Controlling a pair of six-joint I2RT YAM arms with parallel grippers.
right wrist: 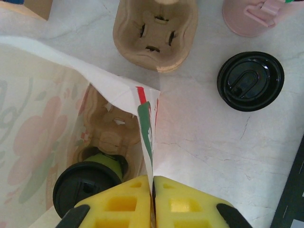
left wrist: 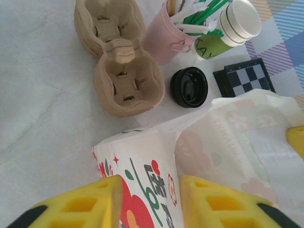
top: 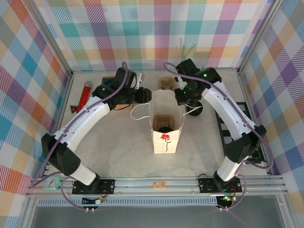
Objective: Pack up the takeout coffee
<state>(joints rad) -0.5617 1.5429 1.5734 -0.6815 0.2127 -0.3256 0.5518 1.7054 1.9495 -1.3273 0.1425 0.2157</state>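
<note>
The takeout coffee (right wrist: 84, 186), a green cup under a black lid, sits inside the white paper bag (top: 166, 141), nested in a cardboard carrier (right wrist: 111, 126). The right gripper (right wrist: 153, 183) angles down at the bag's far-right rim, clamped on the paper. The left gripper (left wrist: 150, 190) straddles the far-left rim with its jaws partly apart.

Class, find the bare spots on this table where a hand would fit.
Free: the table left of the paper bag, up to the left arm, and the strip before the bag. Crowded: behind the bag, with cup tray, loose lid and pink cup.
</note>
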